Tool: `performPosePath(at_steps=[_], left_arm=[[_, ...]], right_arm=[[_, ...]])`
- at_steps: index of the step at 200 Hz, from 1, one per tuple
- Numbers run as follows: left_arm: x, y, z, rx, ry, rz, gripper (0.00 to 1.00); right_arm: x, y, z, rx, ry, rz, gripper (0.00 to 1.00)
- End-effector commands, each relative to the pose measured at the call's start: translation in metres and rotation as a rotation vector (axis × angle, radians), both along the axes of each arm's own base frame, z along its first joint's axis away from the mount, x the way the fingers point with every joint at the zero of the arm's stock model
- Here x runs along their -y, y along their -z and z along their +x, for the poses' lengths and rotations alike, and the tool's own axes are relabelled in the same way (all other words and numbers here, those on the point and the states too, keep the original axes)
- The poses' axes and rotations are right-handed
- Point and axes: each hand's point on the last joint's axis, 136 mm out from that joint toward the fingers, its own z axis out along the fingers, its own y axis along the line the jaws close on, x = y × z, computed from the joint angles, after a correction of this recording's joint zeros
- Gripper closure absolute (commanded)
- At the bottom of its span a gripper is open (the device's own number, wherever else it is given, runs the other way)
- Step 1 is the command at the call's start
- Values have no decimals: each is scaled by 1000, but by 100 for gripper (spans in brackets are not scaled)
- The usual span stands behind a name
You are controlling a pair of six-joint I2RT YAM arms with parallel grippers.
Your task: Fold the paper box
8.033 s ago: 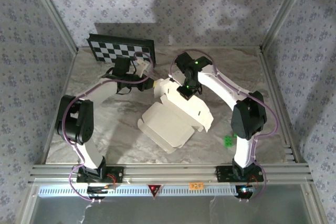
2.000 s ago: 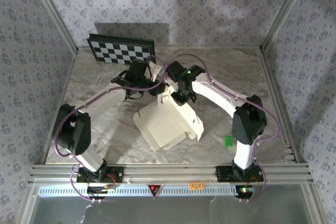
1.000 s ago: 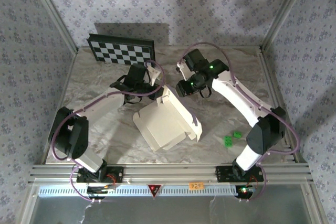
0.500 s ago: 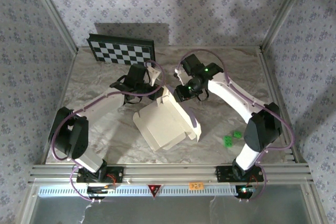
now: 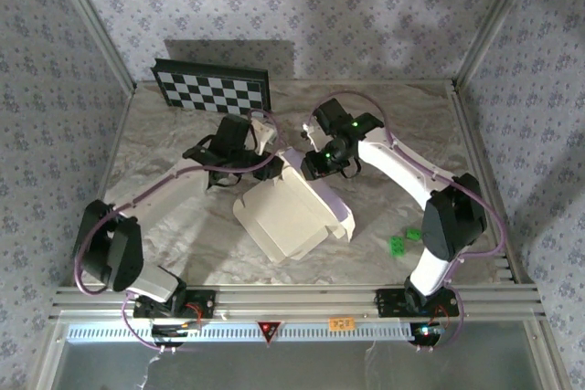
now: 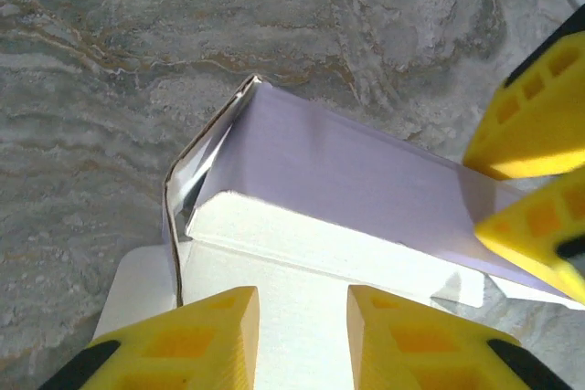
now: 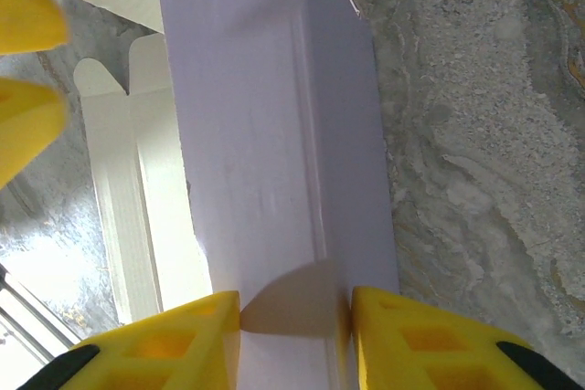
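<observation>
Paper box [image 5: 283, 221]: likely light, creases easily; take it by the flap edges. Left end effector [image 6: 297, 297] part-open, empty. Right end effector [image 7: 297, 300] straddles the box, hold unclear.

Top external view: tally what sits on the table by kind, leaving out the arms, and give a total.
Paper box: 1
Checkerboard panel: 1
Small green pieces: 2
Total: 4
</observation>
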Motion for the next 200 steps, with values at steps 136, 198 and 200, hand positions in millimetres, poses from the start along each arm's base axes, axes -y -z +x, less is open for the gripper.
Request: performPosePath(at_steps=[136,198,200], left_arm=[[23,-18,50,-147,16,-107,45],[32,-10,40,-239,51,-165,57],[32,-10,40,-242,51,-167,58]], right_arm=[[4,21,-7,-53,12,-29,67],[4,22,-3,-48,18,-29,69],[4,22,-3,-49,18,-30,69]])
